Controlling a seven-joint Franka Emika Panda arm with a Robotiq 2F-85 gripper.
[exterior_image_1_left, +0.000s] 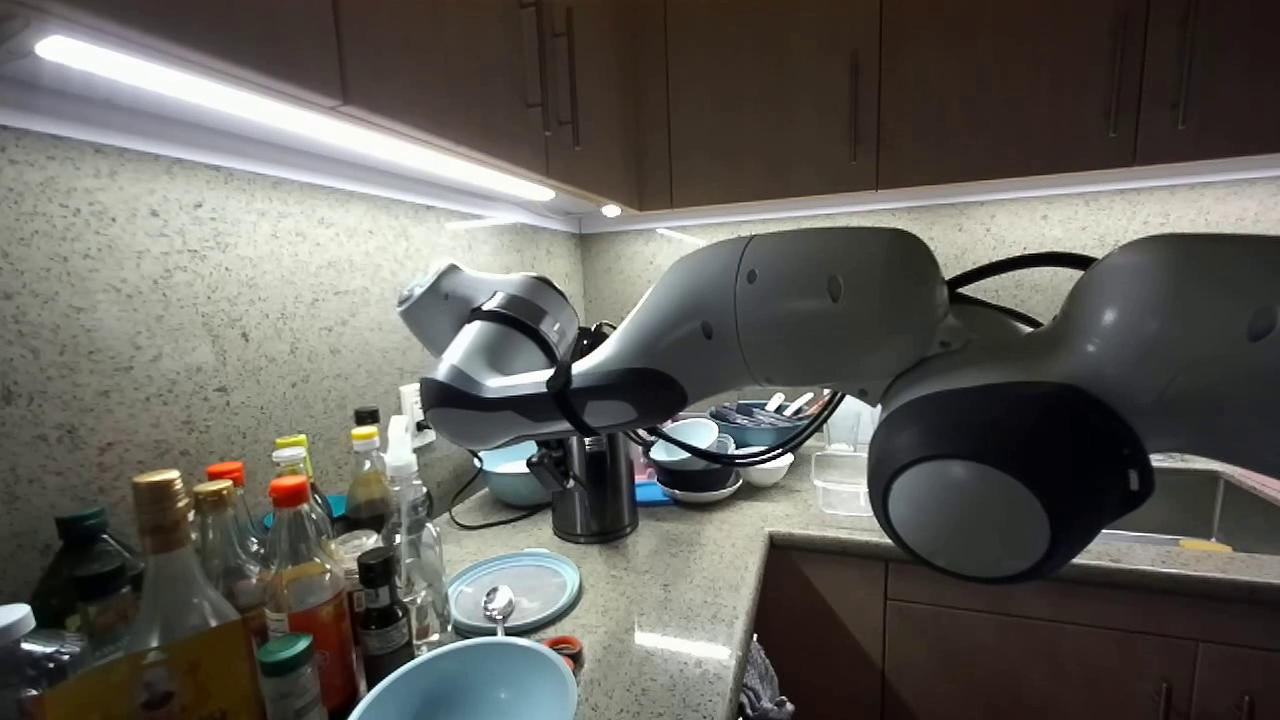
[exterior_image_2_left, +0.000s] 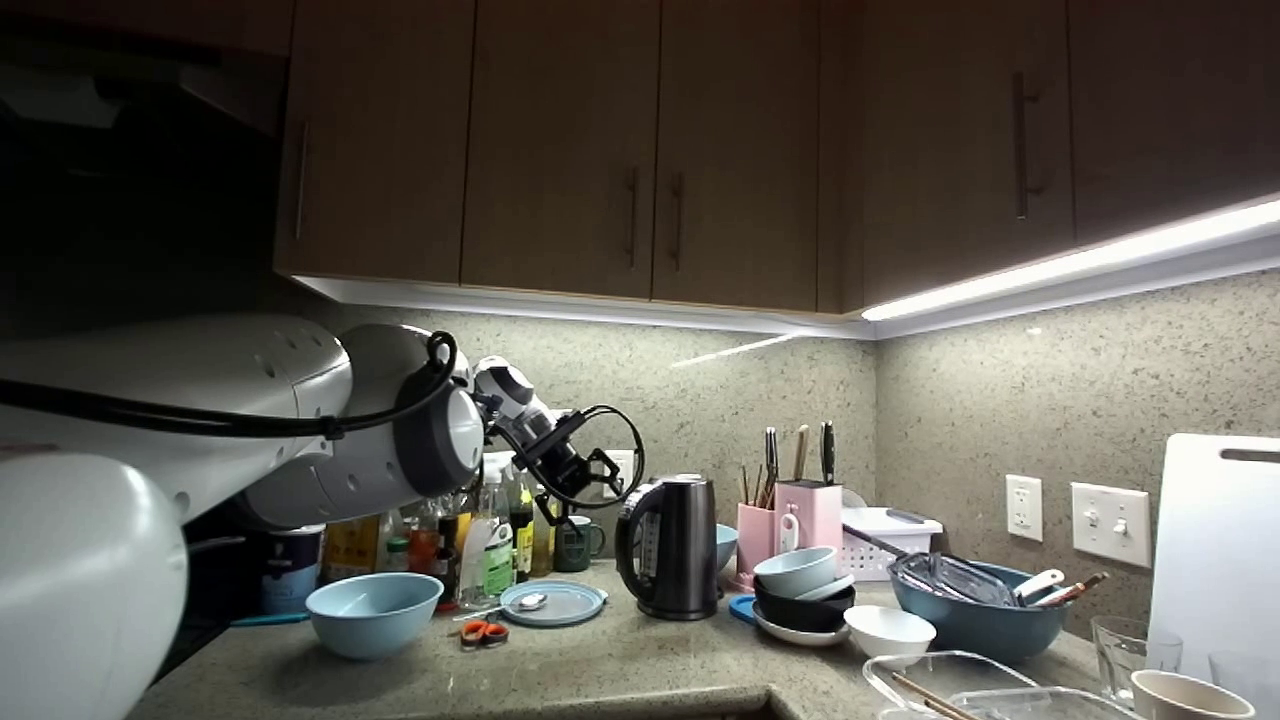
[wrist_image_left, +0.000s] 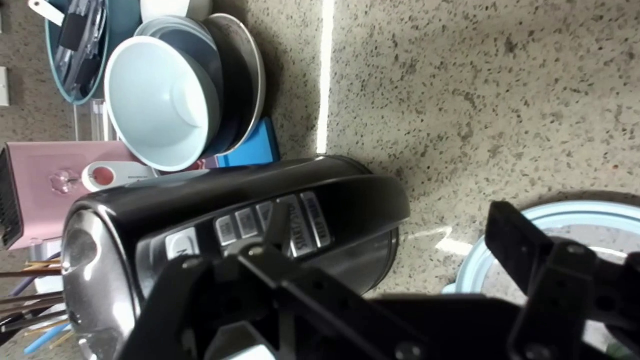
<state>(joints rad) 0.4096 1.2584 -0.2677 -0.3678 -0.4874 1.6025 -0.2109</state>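
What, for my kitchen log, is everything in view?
Kettle: one, black, counter
Bottles: many, mixed, along wall
Bowl: one, blue, near bottles
Lid: one, blue, near kettle
Spoon: one, silver, on lid
Scissors: one, orange, beside lid
Mug: one, dark, near bottles
Dishes: several, mixed, beside kettle
Basin: one, blue, beside dishes
Knife block: one, pink, behind dishes
Board: one, white, near wall
Cup: one, beige, near board
Vessels: several, clear, near board
Sink: one, grey, in counter
Cabinets: several, brown, above counter
Gripper: one, black, near kettle
Arm: one, white, over counter

Shiny dark kettle (exterior_image_2_left: 690, 548) (button-panelled), upright on counter (exterior_image_2_left: 600, 660)
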